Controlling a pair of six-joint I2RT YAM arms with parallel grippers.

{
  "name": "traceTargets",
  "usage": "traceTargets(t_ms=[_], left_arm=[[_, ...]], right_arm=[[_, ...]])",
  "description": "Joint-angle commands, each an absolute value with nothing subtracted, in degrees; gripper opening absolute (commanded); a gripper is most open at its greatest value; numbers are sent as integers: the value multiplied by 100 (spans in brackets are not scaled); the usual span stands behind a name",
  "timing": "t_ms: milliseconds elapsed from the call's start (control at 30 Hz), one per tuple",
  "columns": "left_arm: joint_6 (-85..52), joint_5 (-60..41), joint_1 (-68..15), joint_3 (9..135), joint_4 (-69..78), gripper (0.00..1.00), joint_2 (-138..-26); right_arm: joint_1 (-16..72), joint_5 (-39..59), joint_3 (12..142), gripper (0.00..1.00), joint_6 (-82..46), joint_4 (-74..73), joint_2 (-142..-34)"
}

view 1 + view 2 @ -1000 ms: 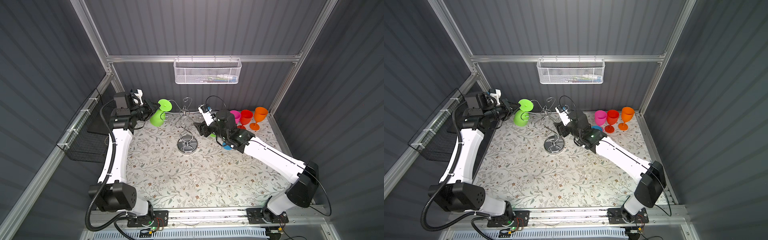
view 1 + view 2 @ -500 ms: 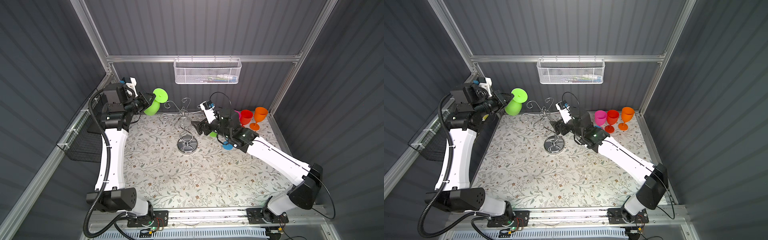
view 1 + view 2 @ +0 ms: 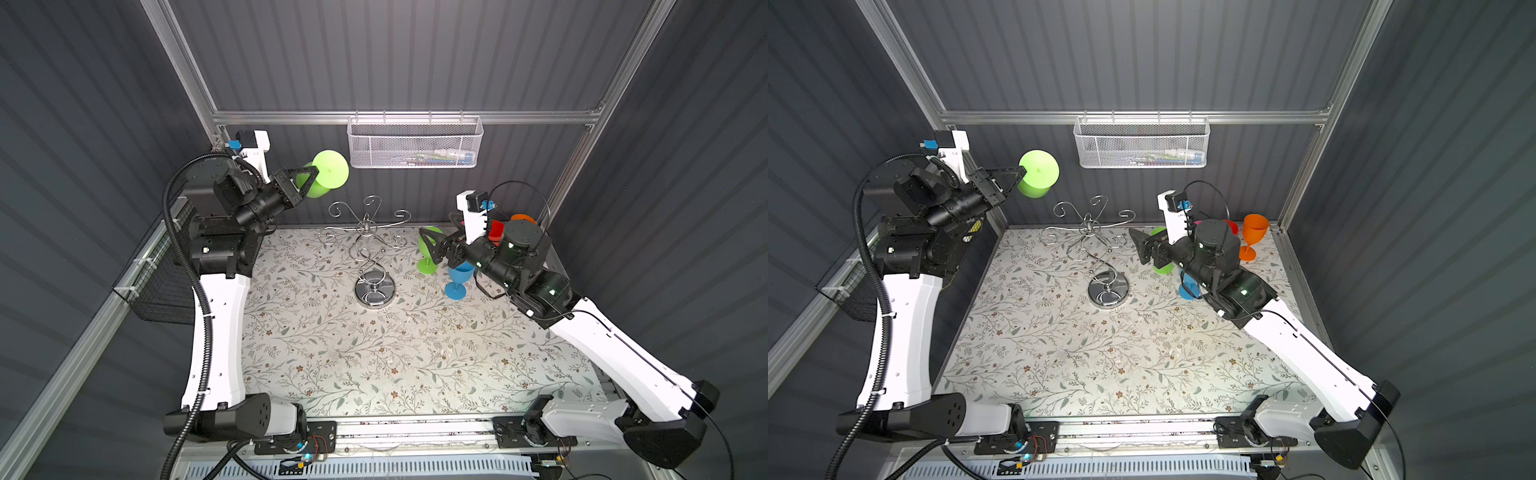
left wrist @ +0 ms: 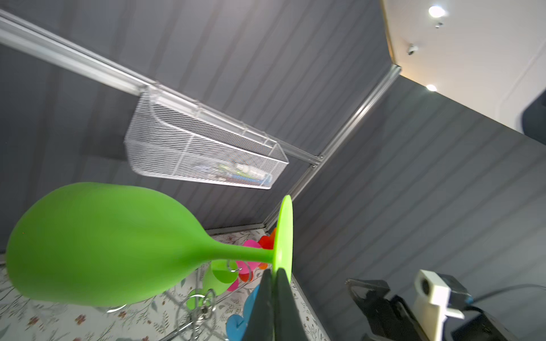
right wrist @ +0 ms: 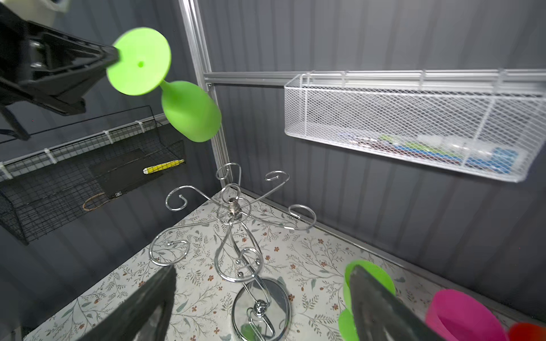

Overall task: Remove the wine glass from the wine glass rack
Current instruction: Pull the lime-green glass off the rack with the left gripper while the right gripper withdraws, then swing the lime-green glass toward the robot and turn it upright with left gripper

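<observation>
Pinching the rim of the flat foot of a lime-green wine glass [image 3: 329, 169], the left gripper [image 3: 315, 169] has its jaws pressed all but together on that thin disc. The left wrist view shows the two dark fingers [image 4: 261, 301] meeting on the foot's edge.

The glass hangs in the air, higher than the wine glass rack [image 3: 374, 289]. It is off to the left arm's side of the rack, toward the back wall, and clear of every scroll arm. It is tilted, with the foot uppermost and the bowl drooping below, away from the fingertips. Both top views show the same: glass and gripper up near the back corner, and the rack standing by itself on the floral table [image 3: 374, 361].

On the rack's other side the right gripper [image 3: 432, 247] points toward it with its jaws spread wide and nothing between them. From its own wrist view the rack's stem and base show in the gap between the two fingers, some way ahead. One finger overlaps a second green glass [image 3: 427, 267], which stands upright on the table just beside the rack. Whether the finger touches it I cannot tell.

Farther from the rack on that same side stand a blue glass [image 3: 457, 280], a pink glass [image 5: 461, 316] and an orange glass [image 3: 1252, 232]. A white mesh basket [image 3: 415, 145] hangs on the back wall above the rack. A black wire basket [image 5: 88, 183] hangs on the side wall past the left arm.
</observation>
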State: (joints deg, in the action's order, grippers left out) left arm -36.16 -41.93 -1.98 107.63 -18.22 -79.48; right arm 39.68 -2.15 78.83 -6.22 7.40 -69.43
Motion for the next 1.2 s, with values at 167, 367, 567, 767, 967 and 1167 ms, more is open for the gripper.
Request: traceTargets(t_ms=[167,367,567,767,967,1167], left_arm=[[-3186,-4423,-1760,10498,-1013,0,-7746],[-2136,-3832,-3227,10257,-1343,0,-7725],[-697,-2223,-4939,9794,-1913,0,-7697],[382,290,-6609,8738,-1668,0,-7533],[1051,2486,-7777,7728,-1067,0,-7706],[1713,4214,-8647,7251,-547,0,-8155]], right_arm=[[3030,-141,7401,92,-1932,1758,-6234],[2284,115,7092,92,-2501,2436,-5678],[1539,517,6988,92,-3061,2945,-5461],[897,910,6958,92,-3482,3249,-5361],[783,1067,7048,90,-3493,3453,-5371],[785,866,7143,90,-3389,3704,-5362]])
